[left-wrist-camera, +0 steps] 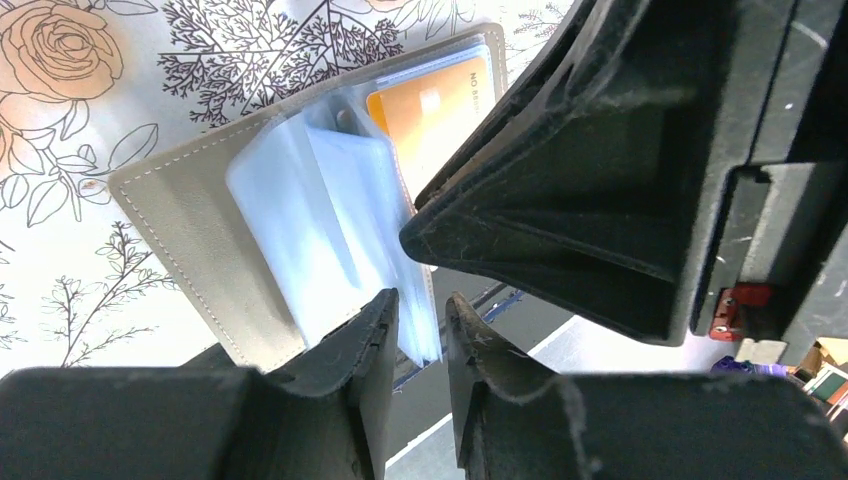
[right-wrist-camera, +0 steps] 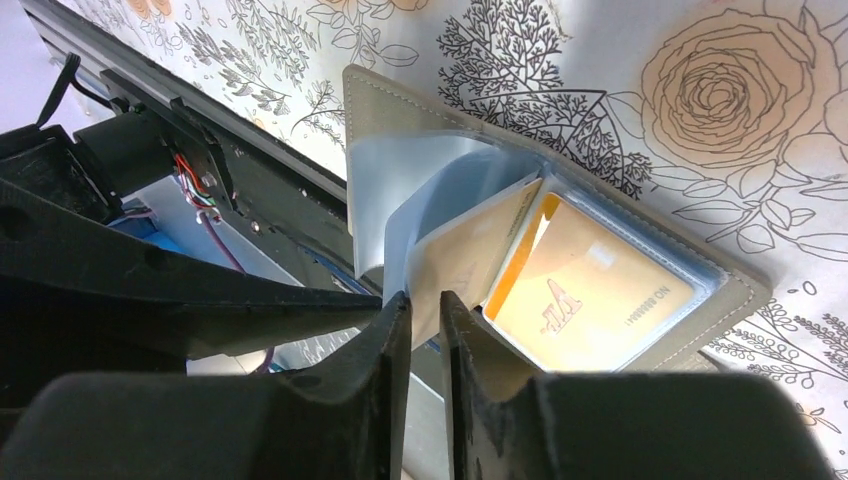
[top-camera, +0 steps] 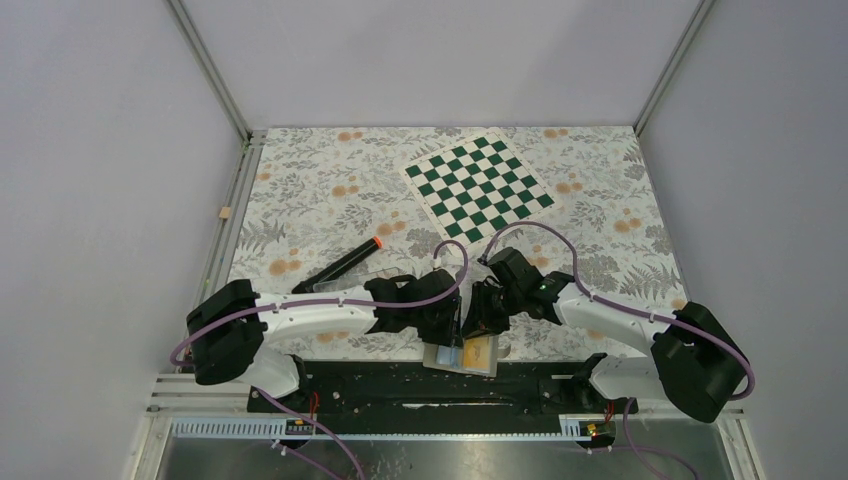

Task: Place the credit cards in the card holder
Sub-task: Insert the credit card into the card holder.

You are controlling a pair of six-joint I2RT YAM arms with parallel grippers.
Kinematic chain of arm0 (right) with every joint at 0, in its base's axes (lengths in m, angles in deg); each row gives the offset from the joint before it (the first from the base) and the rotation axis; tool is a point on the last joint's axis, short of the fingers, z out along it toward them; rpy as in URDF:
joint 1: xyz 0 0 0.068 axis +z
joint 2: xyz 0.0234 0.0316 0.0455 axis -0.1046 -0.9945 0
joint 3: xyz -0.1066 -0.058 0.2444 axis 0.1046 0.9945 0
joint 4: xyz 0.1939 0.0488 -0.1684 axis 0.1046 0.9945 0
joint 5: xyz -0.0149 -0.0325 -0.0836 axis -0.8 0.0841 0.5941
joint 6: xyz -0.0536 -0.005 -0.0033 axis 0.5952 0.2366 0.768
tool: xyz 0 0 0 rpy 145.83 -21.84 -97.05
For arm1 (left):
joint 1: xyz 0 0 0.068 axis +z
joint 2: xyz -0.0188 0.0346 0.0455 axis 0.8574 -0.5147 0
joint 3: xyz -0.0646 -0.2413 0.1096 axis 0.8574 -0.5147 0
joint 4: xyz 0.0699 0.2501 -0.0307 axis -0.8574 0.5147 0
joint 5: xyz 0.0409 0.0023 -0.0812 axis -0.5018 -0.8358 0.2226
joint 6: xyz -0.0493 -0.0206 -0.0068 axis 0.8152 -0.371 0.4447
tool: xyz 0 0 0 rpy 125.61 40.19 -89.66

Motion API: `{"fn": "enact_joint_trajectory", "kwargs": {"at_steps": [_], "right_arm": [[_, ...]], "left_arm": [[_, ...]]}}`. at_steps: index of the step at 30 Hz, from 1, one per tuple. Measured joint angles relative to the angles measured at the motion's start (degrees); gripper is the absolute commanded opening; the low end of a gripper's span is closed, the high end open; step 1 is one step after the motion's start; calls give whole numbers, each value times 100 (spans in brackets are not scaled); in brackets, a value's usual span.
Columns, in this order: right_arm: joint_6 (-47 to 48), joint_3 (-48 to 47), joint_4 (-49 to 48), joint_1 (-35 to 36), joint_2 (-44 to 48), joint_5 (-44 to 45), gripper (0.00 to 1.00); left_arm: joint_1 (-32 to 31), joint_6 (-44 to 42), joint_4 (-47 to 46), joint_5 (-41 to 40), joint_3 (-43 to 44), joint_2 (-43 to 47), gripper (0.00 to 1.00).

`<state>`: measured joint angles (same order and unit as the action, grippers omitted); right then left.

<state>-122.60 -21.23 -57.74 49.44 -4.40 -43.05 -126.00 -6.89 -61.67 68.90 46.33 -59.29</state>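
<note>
I count one credit card (right-wrist-camera: pixel 590 290) seated in the card holder (top-camera: pixel 440 358), which lies open at 6 o'clock on the table (top-camera: pixel 330 170). My right gripper (right-wrist-camera: pixel 422 330) pinches a second card (right-wrist-camera: pixel 468 262), seemingly part-way into a pocket; my left gripper (left-wrist-camera: pixel 420 335) clamps the sleeves (left-wrist-camera: pixel 320 230). I see no other cards

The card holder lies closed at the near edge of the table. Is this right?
The card holder lies open, not closed: the left wrist view shows its pockets spread, an orange card in one. It lies at the near edge of the table.
</note>
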Motion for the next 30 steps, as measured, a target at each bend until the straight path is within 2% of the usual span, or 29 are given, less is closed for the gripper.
{"fn": "enact_joint_trajectory", "kwargs": {"at_steps": [6, 10, 12, 16, 21, 25, 30], "right_arm": [[28, -2, 63, 0, 22, 11, 13], [72, -22, 195, 0, 76, 57, 15], [118, -44, 310, 0, 111, 116, 20], [232, -87, 643, 0, 184, 297, 40], [387, -120, 1062, 0, 234, 643, 59], [476, -120, 1370, 0, 254, 933, 68], [612, -155, 1751, 0, 264, 1314, 72]], "left_arm": [[-2, 0, 37, -28, 0, 9, 29], [-2, 2, 251, -146, 0, 9, 29], [-2, 0, 391, -214, 0, 9, 29], [-2, -2, 706, -378, 48, -35, 29], [-2, -4, 1093, -654, 227, -247, 32], [-2, 2, 1390, -909, 323, -258, 41], [-2, 20, 1644, -1191, 352, -140, 47]]}}
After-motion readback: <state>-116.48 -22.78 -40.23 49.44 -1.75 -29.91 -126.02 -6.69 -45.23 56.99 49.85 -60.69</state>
